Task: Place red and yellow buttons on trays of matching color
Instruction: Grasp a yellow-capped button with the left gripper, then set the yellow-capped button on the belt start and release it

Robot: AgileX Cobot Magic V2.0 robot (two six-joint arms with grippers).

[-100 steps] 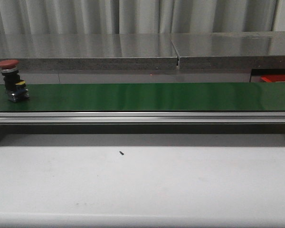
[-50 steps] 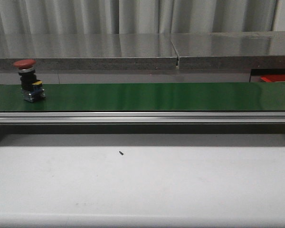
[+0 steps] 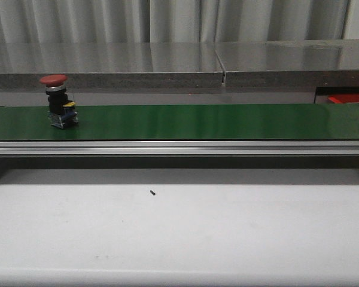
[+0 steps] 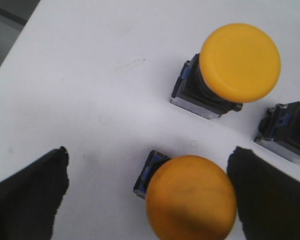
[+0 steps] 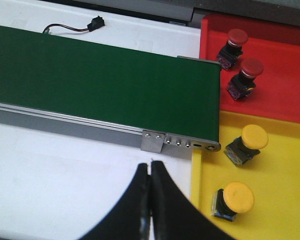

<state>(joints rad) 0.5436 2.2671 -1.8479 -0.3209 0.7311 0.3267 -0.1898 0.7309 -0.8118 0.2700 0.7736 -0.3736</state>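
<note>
A red button (image 3: 57, 98) stands upright on the green conveyor belt (image 3: 197, 121) near its left end. My left gripper (image 4: 149, 154) is open above a white surface, and a yellow button (image 4: 190, 197) sits between its fingers, nearer one finger (image 4: 270, 195). A second yellow button (image 4: 239, 62) stands just beyond it. My right gripper (image 5: 150, 167) is shut on nothing, over the white table by the belt's end. Beside it, the red tray (image 5: 285, 85) holds two red buttons (image 5: 236, 37) (image 5: 250, 68), and the yellow tray (image 5: 285, 185) holds two yellow buttons (image 5: 254, 137) (image 5: 238, 196).
A dark button base (image 4: 285, 130) shows partly at the edge of the left wrist view. A small black connector with a wire (image 5: 92, 23) lies behind the belt. A tiny black speck (image 3: 152, 192) lies on the white table. A grey stone ledge (image 3: 167, 66) runs behind the conveyor.
The red button has travelled to the right along the belt, from the far left edge to a little further in.
</note>
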